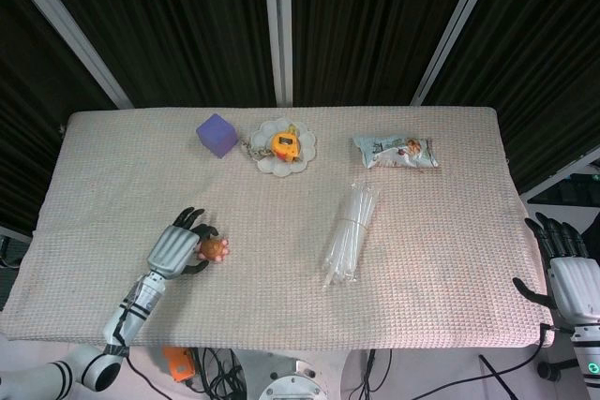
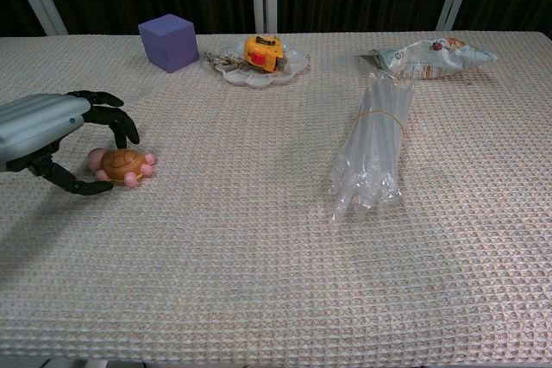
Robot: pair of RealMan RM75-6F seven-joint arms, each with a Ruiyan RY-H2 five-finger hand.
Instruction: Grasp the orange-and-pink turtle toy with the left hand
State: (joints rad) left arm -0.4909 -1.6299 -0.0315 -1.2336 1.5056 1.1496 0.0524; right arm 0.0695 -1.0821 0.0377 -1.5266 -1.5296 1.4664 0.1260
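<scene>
Across both views, a table under a cream waffle-weave cloth (image 2: 259, 299), edge to edge; dark ribbed curtains behind

Right of centre, a bundle of clear plastic tubes (image 1: 349, 235) (image 2: 373, 148), banded near the far end, lying lengthwise toward the robot; contents too transparent to make out

Far right, a flat snack packet (image 1: 395, 151) (image 2: 431, 54) in pale green and white with red printing; lettering there but too small to read

Far centre, a scalloped white dish (image 1: 302, 158) (image 2: 297, 65) holding an orange-yellow tape measure (image 1: 284, 144) (image 2: 261, 51) with a dark label on top, wording unreadable; something chain-like off the dish's left rim, hard to identify

Just left of the dish, a purple cube (image 1: 217, 134) (image 2: 169, 41), no markings visible

Near left, the left hand (image 1: 174, 247) (image 2: 52, 131), ribbed grey back with black fingers (image 2: 118, 123) spread and arched apart, released, cupped around but not closed on the turtle toy; wrist and arm cut off at the left edge of the chest view

Inside that arch, the orange-and-pink turtle toy (image 1: 214, 249) (image 2: 122, 164), resting on the cloth, orange shell up, pink head and feet showing; whether the lower fingertips touch it cannot be told

At the far right edge of the head view, off the table side, the right hand (image 1: 562, 269), fingers extended and parted, holding nothing; not shown in the chest view
</scene>
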